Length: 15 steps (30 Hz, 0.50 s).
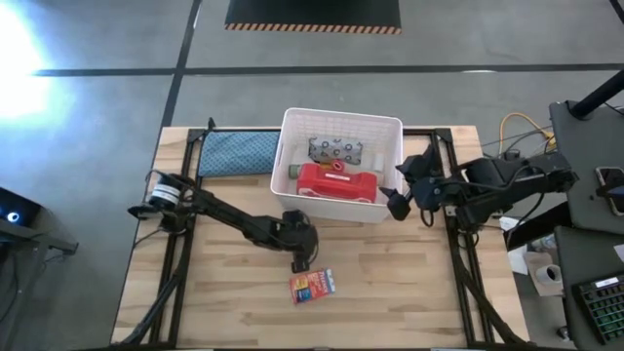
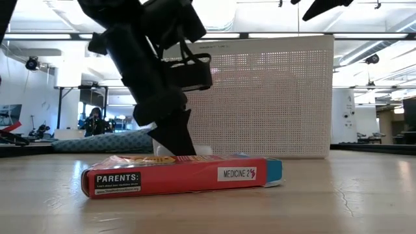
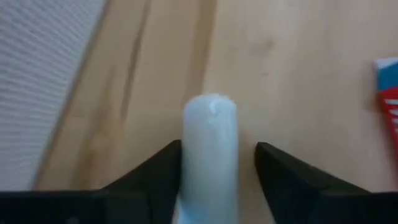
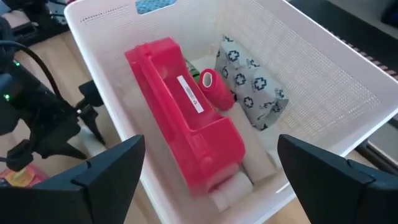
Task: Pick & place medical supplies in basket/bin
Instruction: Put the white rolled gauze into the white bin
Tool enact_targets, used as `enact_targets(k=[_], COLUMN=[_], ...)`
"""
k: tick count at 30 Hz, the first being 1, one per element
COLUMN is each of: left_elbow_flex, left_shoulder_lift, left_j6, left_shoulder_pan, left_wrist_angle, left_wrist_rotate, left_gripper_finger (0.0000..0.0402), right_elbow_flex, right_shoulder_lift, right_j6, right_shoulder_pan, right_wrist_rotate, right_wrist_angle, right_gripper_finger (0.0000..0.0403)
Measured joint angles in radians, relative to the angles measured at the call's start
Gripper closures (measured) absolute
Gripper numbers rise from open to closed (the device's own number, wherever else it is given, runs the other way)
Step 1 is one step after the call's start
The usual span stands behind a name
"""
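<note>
My left gripper (image 1: 300, 257) (image 3: 217, 168) is low over the table, open, with a finger on each side of a white bottle (image 3: 209, 149) that lies on the wood. Just nearer lies the flat orange-red box (image 1: 312, 286) (image 2: 182, 175). The white bin (image 1: 390, 127) (image 4: 323, 74) holds the red case (image 1: 336, 183) (image 4: 180, 118), a grey-white soft pack (image 4: 249, 78), a red roll (image 4: 211, 84), a green bottle (image 4: 191, 67) and white items (image 4: 239, 183). My right gripper (image 1: 402, 187) (image 4: 209, 149) hovers open at the bin's near right corner. My left gripper straddles the white bottle's body (image 3: 205, 174) from above, with the fingers along its sides. One finger (image 3: 158, 174) looks flush with the bottle, the other (image 3: 280, 174) stands off by a small gap. Whether it touches, I cannot tell. The bottle lies on the table.
A blue-grey folded cloth (image 1: 237, 153) lies left of the bin, at the table's far edge. Bare wood (image 1: 409, 283) stretches across the near right part of the table. A person (image 2: 95, 121) shows in the room beyond.
</note>
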Motion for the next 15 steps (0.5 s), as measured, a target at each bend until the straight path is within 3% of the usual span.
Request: enact_targets(k=[8, 11, 15], left_elbow_flex=[0.06, 0.095, 0.172], left_shoulder_lift=[-0.045, -0.086, -0.185], left_j6=[-0.091, -0.179, -0.318], left_shoulder_pan=[-0.053, -0.096, -0.206], left_wrist_angle=[-0.241, -0.356, -0.513], left_wrist_rotate=[0.039, 0.101, 0.096], left_gripper_finger=[0.0374, 0.0377, 0.0368], right_elbow_flex=[0.0, 0.0, 0.0], right_shoulder_lift=[-0.015, -0.021, -0.028], right_j6=[0.002, 0.001, -0.013], right_shoulder_pan=[0.0, 0.0, 0.003], right_wrist_rotate=[0.007, 0.011, 0.01], right_wrist_angle=[0.0, 0.0, 0.001], right_gripper_finger=[0.0071, 0.0077, 0.0078])
